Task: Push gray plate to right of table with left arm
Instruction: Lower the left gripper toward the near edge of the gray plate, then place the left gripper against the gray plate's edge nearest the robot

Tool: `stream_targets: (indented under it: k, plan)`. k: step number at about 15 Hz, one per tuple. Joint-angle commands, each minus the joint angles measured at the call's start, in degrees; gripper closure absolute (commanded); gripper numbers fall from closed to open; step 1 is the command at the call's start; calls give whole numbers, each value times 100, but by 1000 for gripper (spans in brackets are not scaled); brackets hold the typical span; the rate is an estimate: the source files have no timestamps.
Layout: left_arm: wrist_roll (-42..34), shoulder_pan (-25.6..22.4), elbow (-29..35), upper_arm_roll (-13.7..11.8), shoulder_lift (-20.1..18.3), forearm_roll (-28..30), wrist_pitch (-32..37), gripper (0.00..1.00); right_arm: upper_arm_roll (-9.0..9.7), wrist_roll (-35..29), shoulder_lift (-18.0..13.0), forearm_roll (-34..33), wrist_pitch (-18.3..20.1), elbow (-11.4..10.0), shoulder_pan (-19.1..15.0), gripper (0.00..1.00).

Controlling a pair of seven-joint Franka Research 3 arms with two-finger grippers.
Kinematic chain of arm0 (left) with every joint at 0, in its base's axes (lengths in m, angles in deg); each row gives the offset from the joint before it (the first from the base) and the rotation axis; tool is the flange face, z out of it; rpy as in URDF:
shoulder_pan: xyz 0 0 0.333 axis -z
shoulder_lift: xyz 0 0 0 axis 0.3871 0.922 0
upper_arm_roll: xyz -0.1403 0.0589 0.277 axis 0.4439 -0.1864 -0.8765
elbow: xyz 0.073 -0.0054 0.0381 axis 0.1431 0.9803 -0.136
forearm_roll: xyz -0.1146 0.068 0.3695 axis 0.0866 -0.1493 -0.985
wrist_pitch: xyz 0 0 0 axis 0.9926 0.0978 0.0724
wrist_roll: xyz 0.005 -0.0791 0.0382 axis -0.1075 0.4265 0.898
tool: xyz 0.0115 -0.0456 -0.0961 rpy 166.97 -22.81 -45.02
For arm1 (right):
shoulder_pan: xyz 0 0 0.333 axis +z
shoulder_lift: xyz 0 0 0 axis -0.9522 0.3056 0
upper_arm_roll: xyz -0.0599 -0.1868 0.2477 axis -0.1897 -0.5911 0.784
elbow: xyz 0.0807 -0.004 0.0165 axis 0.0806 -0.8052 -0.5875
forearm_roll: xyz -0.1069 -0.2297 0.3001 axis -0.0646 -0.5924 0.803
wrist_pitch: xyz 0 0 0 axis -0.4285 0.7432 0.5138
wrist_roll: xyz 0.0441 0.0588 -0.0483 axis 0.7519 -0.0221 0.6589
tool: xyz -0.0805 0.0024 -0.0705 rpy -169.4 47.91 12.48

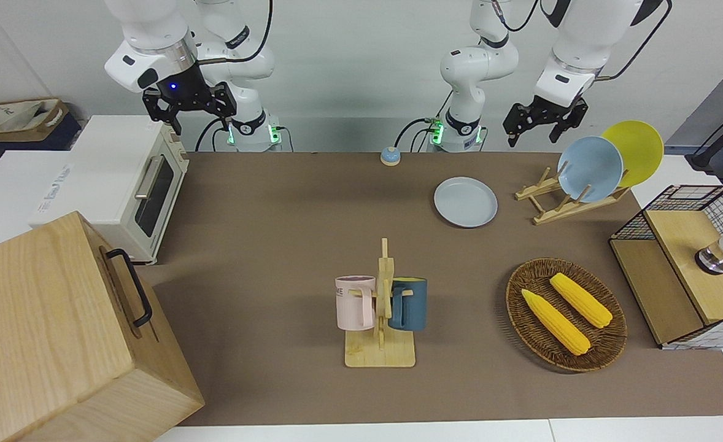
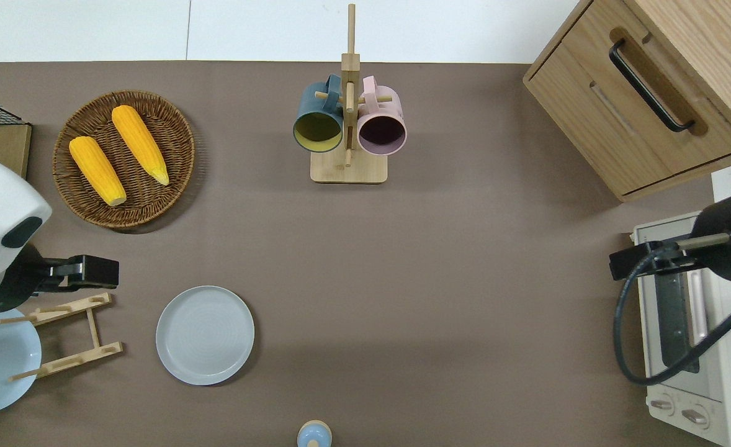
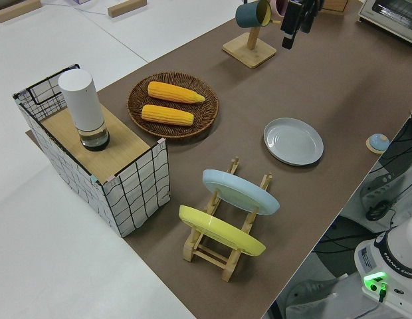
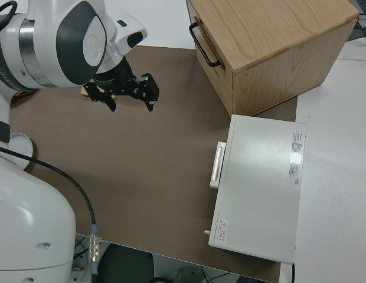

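Overhead view: the gray plate lies flat on the brown desk, well apart from the left tool, which hangs in the air over the wooden plate rack toward the left arm's end. The plate sits beside that rack (untouched by anything). It is round, shallow and pale, with a low raised rim and nothing on it. The left tool's fingers stand spread wide, holding nothing. The right arm is parked.
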Motion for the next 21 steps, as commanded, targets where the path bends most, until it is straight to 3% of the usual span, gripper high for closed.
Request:
stream_targets:
  k: [1,4,6,15,21]
  plan:
    - [-462,-107,1544,-251,-1000,120,-865,0,92,-66,-14,25,89,53,-107,17]
    - [-647,-45,2748,-515,-1694,269,-1560,0,92,-66,-14,25,89,53,-107,17]
    - [-700,-36,3303,-542,-1880,313,-1947,0,92,-66,-14,25,89,53,-107,17]
    - [-692,-19,4694,-568,-1907,709,-3459,0,92,-66,-14,25,89,53,-116,17]
    - [-674,-1,4949,-542,-1380,735,-4154,5,92,-66,-14,25,89,53,-107,17]
